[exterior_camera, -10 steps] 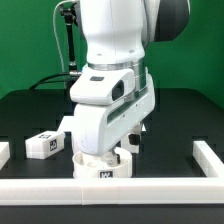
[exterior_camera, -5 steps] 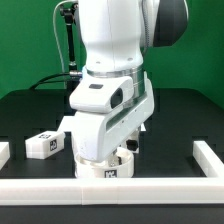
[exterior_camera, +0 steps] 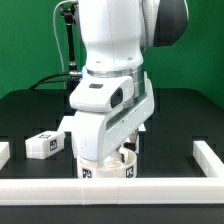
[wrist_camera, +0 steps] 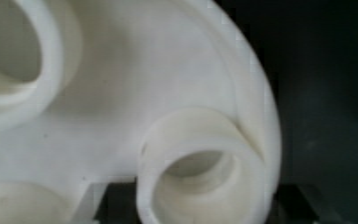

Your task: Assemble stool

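The round white stool seat [exterior_camera: 105, 170] lies at the front of the black table, against the front rail, with a tag on its rim. The arm's big white hand [exterior_camera: 110, 110] stands right over it and hides most of it. In the wrist view the seat [wrist_camera: 105, 120] fills the picture, with a round socket [wrist_camera: 202, 165] lying between the two dark fingers of my gripper [wrist_camera: 202, 205]. The jaws are closing on the seat at that socket. One blocky white leg [exterior_camera: 44, 144] with tags lies on the exterior view's left, apart from the seat.
White border rails run along the front [exterior_camera: 160, 190], the exterior view's right [exterior_camera: 211, 154] and left [exterior_camera: 4, 152]. Another white part [exterior_camera: 64, 126] peeks out behind the hand. A black stand with cables [exterior_camera: 68, 40] rises at the back.
The tag on the seat's rim has shifted toward the exterior view's right, so the seat has turned under the hand. The leg has not moved.
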`<state>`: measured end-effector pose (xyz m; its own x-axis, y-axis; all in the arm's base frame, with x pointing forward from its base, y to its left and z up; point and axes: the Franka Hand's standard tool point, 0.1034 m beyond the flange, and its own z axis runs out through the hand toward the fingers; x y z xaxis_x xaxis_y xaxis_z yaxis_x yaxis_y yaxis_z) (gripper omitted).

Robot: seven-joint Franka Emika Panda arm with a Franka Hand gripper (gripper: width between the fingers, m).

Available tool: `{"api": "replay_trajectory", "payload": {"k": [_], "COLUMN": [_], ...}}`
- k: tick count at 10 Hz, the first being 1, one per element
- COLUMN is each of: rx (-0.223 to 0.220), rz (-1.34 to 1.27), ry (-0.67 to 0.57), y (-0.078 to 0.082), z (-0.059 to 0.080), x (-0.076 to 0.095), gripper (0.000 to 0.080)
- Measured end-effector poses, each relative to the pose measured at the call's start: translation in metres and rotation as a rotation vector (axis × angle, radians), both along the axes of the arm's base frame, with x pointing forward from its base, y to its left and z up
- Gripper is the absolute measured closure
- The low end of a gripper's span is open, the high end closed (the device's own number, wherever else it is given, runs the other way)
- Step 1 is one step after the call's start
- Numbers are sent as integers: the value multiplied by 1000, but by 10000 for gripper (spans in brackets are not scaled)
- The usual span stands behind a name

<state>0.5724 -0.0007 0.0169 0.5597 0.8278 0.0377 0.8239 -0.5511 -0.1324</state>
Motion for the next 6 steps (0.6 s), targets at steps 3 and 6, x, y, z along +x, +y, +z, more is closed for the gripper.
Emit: {"api": "replay_trajectory", "payload": {"k": [3,6], "rx": [0,0], "rz": [0,0], "ry": [-1,-1], "y": [0,0], "z": [0,0], "x": [0,0], "gripper": [486,486]}}
